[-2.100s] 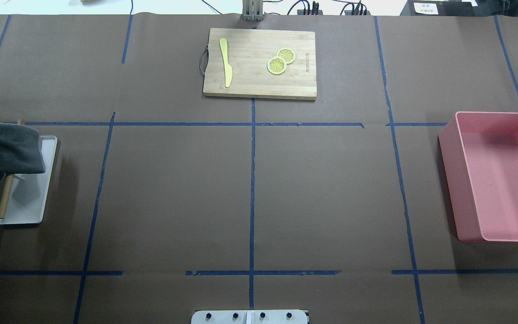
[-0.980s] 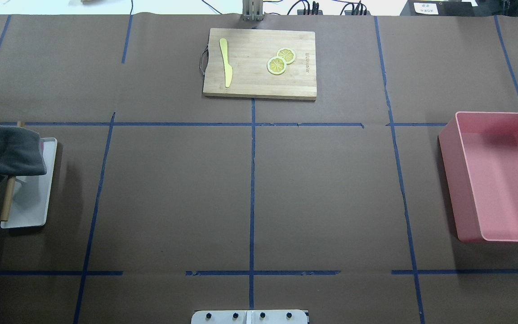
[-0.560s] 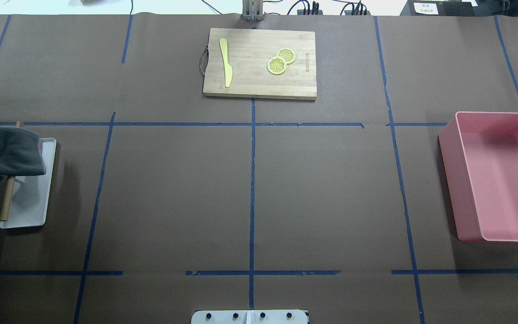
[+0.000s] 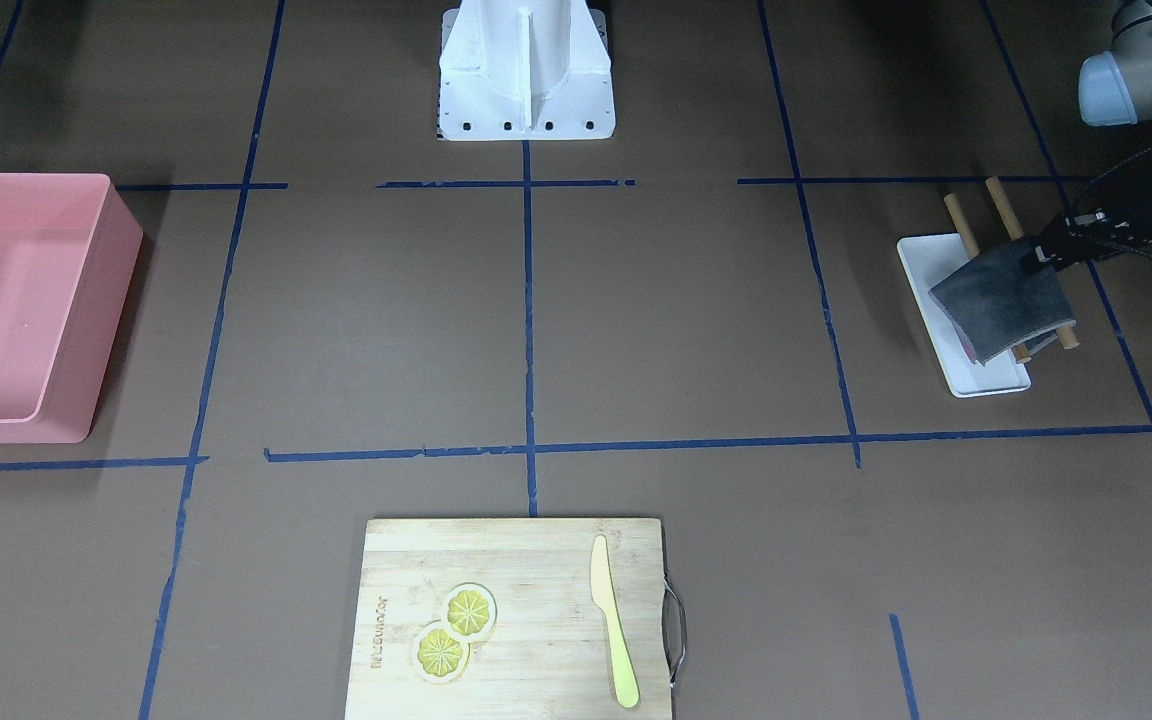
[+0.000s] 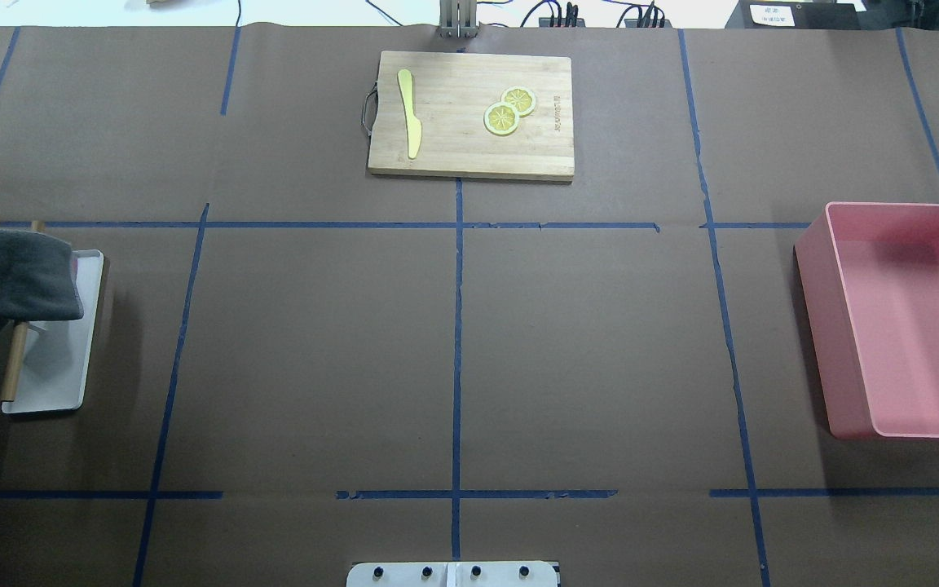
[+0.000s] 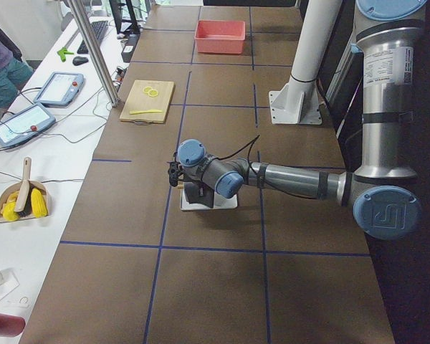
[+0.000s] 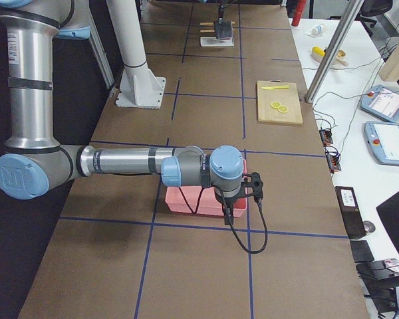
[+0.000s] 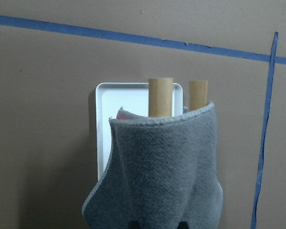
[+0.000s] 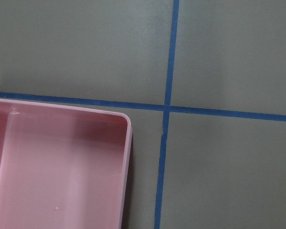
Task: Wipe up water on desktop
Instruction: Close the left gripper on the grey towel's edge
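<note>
The desktop [image 5: 315,342] is dark brown with blue tape lines; no water shows on it. A grey cloth [image 5: 25,273] drapes over a rack of two wooden dowels [image 5: 13,359] on a small white tray [image 5: 54,375] at the far left. My left gripper [image 4: 1041,255] is part open at the cloth's edge; the left wrist view shows the cloth [image 8: 167,171] bunched between the fingertips. My right gripper [image 7: 243,196] shows only in the exterior right view, above the pink bin [image 7: 193,199]; it is open.
A bamboo cutting board [image 5: 469,114] with a yellow knife [image 5: 411,114] and two lemon slices [image 5: 509,110] lies at the far middle. The pink bin [image 5: 901,318] stands at the right edge. The robot base [image 4: 526,70] is at the near edge.
The left gripper has barely moved. The tray and rack have shifted a little under it.
</note>
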Controlling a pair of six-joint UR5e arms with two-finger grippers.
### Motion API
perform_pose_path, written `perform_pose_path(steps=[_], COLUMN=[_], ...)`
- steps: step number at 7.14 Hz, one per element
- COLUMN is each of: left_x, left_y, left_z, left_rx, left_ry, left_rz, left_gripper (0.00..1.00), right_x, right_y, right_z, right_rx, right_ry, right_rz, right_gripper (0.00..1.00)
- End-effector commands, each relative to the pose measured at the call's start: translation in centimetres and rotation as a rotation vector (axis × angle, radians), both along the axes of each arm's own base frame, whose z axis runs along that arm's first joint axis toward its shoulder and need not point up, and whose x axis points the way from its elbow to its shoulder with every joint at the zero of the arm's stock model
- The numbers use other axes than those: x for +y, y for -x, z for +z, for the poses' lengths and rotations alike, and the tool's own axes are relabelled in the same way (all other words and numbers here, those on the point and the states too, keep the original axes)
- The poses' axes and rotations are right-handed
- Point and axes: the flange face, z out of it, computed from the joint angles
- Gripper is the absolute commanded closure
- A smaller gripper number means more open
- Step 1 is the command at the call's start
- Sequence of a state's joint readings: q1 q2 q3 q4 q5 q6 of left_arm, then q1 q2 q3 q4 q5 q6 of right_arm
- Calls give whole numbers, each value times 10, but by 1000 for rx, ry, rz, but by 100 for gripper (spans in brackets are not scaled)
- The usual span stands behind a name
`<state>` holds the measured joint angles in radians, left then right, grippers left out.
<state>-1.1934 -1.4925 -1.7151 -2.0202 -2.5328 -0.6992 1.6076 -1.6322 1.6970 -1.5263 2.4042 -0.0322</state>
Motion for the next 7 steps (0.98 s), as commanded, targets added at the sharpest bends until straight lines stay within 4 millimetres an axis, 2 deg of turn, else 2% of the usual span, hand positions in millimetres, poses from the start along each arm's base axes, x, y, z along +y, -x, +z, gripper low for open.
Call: perform_pose_path(steps=[1,3,7], left_x=[0,-4,-6], left_y=[3,17,15], left_z=[1,1,0], left_rx=[-3,-3,-3], left_ry=[-1,-3,-1], left_rz=[-7,-35,-36], left_gripper=[62,60,61], right_x=[0,0,0], right_y=[0,0,0], right_z=[-1,-1,0], right_rx=[-1,-1,-1], right_ry=[-1,-1,0], right_rz=[0,0,0], right_gripper=[0,0,0])
